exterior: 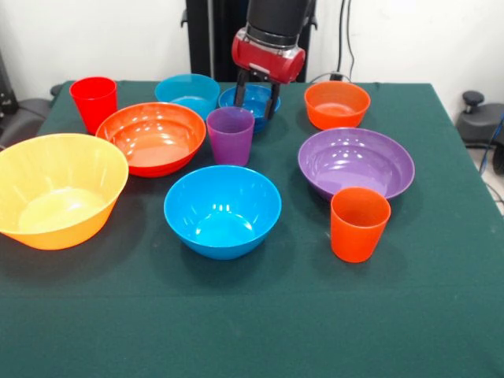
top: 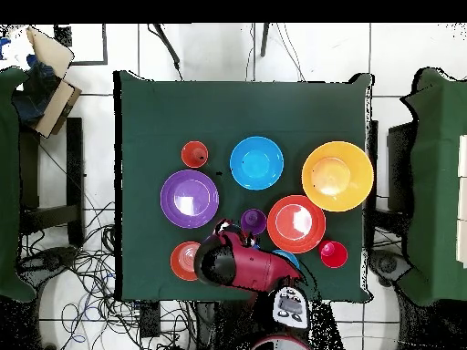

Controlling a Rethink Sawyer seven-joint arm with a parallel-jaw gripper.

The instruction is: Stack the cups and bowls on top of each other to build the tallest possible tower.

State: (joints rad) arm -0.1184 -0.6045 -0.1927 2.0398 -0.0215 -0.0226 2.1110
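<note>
No tower yet: nothing is stacked, every cup and bowl sits alone and mouth-up on the worktop [exterior: 441, 315], so all of the stacking is left.

Landmark is the medium blue bowl [exterior: 223, 209], front view:
- purple cup [exterior: 230, 135] just behind it
- orange-red bowl [exterior: 152, 137] behind and to its left, close beside the purple cup
- big yellow bowl [exterior: 57, 189] to its left, near the worktop edge
- red cup [exterior: 94, 101] farther back left, beyond the orange-red bowl
- teal bowl [exterior: 187, 93] well behind it
- small blue bowl [exterior: 249, 103] well behind it, right of the teal one
- small orange bowl [exterior: 337, 104] back right
- purple bowl [exterior: 356, 163] to its right
- orange cup [exterior: 359, 224] to its right, touching or just in front of the purple bowl; can't tell which.

Gripper [exterior: 257, 102] is above the table, near the purple cup, jaws spread, dark fingers [exterior: 240, 88] pointing down. My guess is the purple cup is the first pick. Can't tell if the tips touch the small blue bowl's rim or floor, or hang clear of it.

Hidden or unclear:
- The fingers cover part of the small blue bowl in the front view.
- From overhead the arm [top: 242, 264] hides the small blue and teal bowls almost wholly, plus part of the small orange bowl; only a blue sliver shows at its edge.
- Jaws don't show from overhead.
</note>
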